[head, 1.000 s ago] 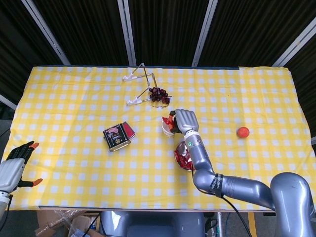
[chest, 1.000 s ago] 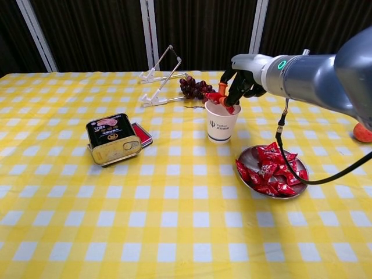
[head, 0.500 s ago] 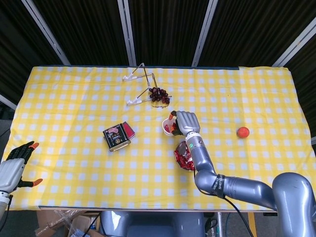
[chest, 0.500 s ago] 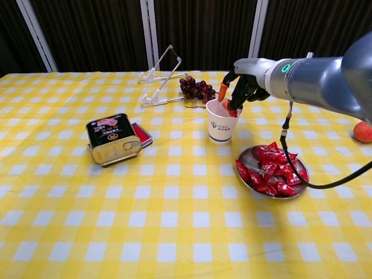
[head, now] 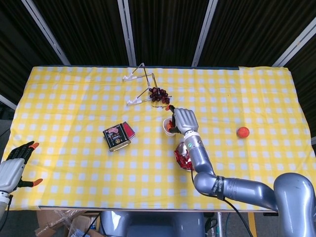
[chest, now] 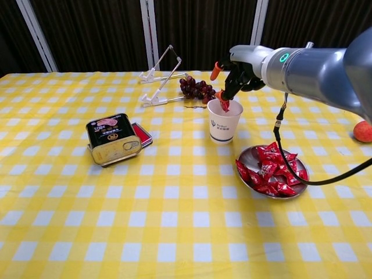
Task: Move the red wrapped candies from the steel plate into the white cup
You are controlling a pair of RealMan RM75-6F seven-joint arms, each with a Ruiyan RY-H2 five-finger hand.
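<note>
The right hand hangs directly over the white cup, fingers curled down with a red wrapped candy at their tips, right at the cup's mouth. Whether the candy is pinched or already let go, I cannot tell. To finish this drop well, keep the fingertips centred over the rim, part them just enough, and lift straight up so the cup isn't nudged. Below and to the right of the hand, the steel plate holds a heap of red candies. The left hand rests far off, fingers apart, holding nothing.
</note>
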